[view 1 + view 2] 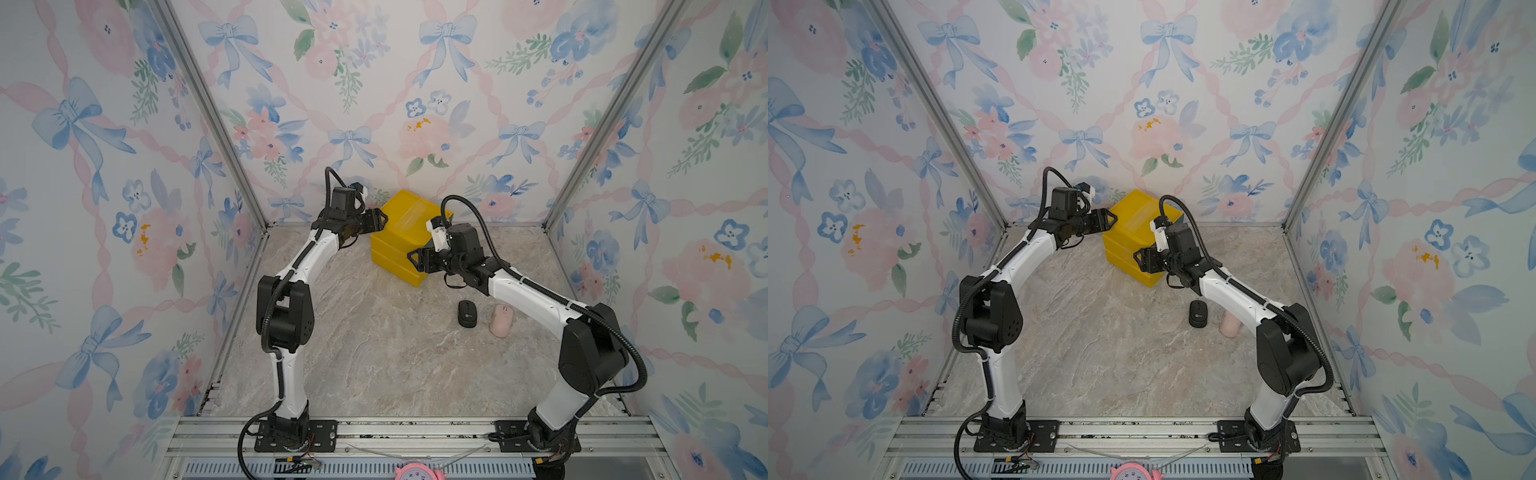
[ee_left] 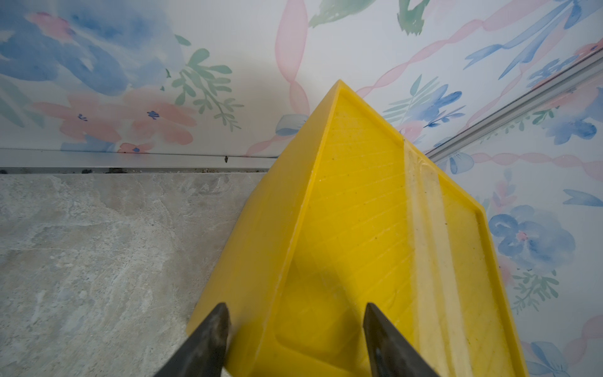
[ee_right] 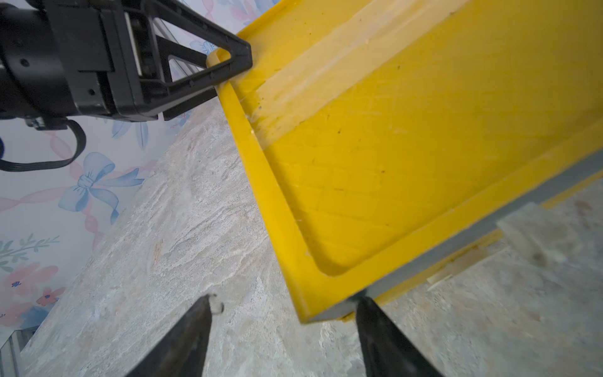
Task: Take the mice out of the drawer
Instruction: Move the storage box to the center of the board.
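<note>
Two mice lie on the marble-patterned tabletop [image 1: 374, 353], right of its middle and about halfway between front and far edges. They are a black mouse [image 1: 467, 313] and, just beside it toward the right edge, a pink mouse [image 1: 500, 320], close by the right arm's forearm. Neither sits between any jaws; both are well apart from the grippers and nearer the front edge than either.

Farther back, the right gripper [image 1: 414, 259] holds its jaws apart at the nearest top corner of the yellow drawer unit [image 1: 392, 253]. In the right wrist view one finger [image 3: 385, 339] is at that corner, the other over bare tabletop. The unit stands askew by the middle of the far edge. At its far-left top corner the left gripper [image 1: 380, 220] has its jaws apart, straddling the raised rim without visibly clamping it.
</note>
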